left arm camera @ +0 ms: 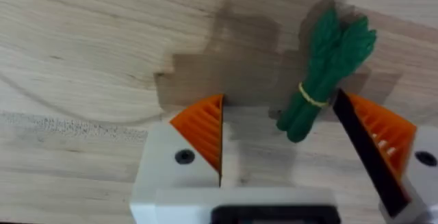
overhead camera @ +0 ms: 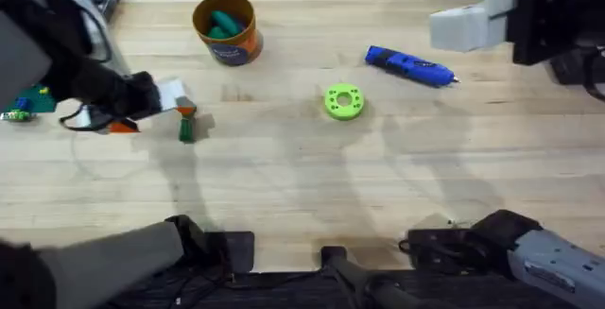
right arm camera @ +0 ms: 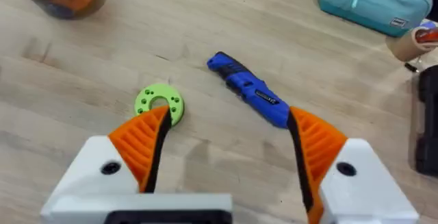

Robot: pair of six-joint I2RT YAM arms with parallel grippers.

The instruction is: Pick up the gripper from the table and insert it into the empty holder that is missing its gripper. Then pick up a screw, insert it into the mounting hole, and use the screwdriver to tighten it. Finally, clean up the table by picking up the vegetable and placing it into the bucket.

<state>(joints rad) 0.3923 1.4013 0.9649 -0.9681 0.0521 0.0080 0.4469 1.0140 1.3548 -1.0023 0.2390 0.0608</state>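
Wooden table [overhead camera: 302, 196]: left gripper [left arm camera: 287, 142] spread wide around the vegetable [left arm camera: 327, 73], seemingly light and rigid; best pinched mid-stalk.

Left gripper [left arm camera: 287, 138] low over the table, jaws parted; right gripper [right arm camera: 229, 145] raised, jaws parted

A pale wooden plank tabletop [overhead camera: 284, 186] carries a small round orange bucket [overhead camera: 227, 27] with a blue band, a bright green round disc [overhead camera: 343, 101], a blue pen-shaped screwdriver [overhead camera: 409, 66], and a slender dark green toy vegetable [overhead camera: 186, 129]. A teal zippered pouch [right arm camera: 373, 3] lies by its far edge.
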